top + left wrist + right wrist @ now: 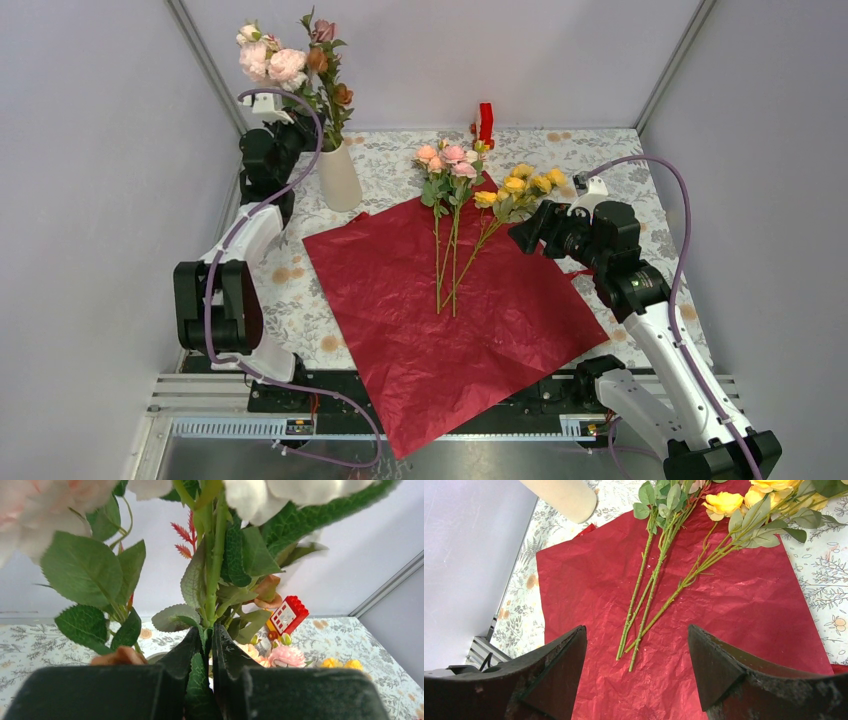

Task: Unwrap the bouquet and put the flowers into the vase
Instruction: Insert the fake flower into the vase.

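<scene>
Left tool [207,632] pinches a flower stem [215,570]; right tool [636,630] gapes wide (over red paper [734,610]) on floral tablecloth [392,165], grey walls [450,60].

No legible text or labels anywhere.

- Dark red wrapping paper sheet [450,320]: thin paper, crinkled all over, with a faint sheen along the creases.
- Tall cream-white tapered vase [340,178]: plain, smooth, matt.
- Pink, peach, yellow and brown artificial flowers [452,158]: petals soft, cloth-like and matt. Leaves matt, with embossed veins. Green stems smooth and plastic-looking.
- Surface [395,150]: covered by a pale printed cloth, matt.
- Small red and yellow toy block [289,614]: hard plastic, glossy.
- Black fingers [559,665] of the right arm: matt, with grainy, rough inner faces.
- White arm shells [665,335]: smooth plastic, light gloss.
- Silver rails [200,385] at the near edge: bare ribbed metal.
</scene>
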